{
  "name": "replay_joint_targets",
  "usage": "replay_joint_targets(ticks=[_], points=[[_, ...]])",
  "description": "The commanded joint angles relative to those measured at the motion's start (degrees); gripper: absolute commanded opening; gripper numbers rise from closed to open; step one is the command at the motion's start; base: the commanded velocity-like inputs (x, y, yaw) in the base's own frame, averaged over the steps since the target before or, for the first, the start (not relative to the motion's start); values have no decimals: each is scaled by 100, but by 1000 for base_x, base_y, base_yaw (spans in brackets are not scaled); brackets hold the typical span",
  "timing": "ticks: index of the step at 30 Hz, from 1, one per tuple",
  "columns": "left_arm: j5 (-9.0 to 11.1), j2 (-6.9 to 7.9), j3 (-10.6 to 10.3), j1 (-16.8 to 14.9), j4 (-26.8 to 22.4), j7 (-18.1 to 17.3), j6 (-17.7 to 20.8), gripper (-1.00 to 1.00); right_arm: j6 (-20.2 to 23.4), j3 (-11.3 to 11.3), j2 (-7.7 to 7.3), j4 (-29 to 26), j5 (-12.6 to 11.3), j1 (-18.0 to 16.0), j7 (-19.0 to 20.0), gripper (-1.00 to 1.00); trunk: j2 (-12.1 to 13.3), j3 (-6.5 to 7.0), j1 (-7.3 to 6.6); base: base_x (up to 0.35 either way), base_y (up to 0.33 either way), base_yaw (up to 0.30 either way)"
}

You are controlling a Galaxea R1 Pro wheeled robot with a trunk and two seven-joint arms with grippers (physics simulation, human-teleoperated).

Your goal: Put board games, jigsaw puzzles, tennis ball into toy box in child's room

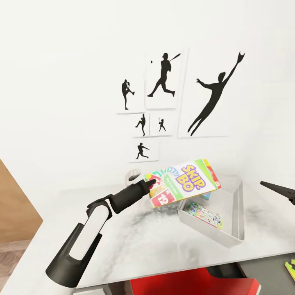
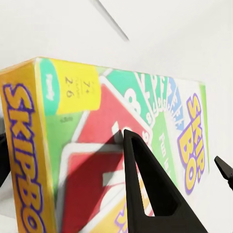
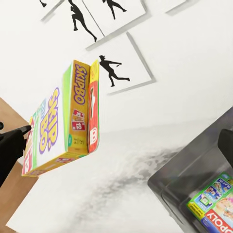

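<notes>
White table (image 1: 135, 246), left claw (image 1: 150, 183) clamped on "SKIP-BO" box (image 1: 184, 182) above toy box (image 1: 237, 213); right claw's (image 1: 278, 190) grip unclear.

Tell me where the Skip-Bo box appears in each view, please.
Head view: Skip-Bo box at center, above the toy box, held by the left hand.
Left wrist view: box close up.
Right wrist view: box at left.
Shared landmark: baseball silhouette pictures.
</notes>
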Motion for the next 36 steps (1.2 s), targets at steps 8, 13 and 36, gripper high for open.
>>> replay_joint_targets(ticks=[8,13,36], points=[[50,-1,0,-6,-6,24,20,-100,27,-5,4,1,-1,-7,14,100,-13,-9,4,0,-52,-10],[50,-1,0,-6,-6,24,20,-100,27,-4,2,1,-1,-7,14,100,-13,-9,4,0,-192,-2],[49,-31,-1,-3,8,24,11,-100,31,2,12,1,8,-7,2,100,-13,-9,4,0,-153,0]])
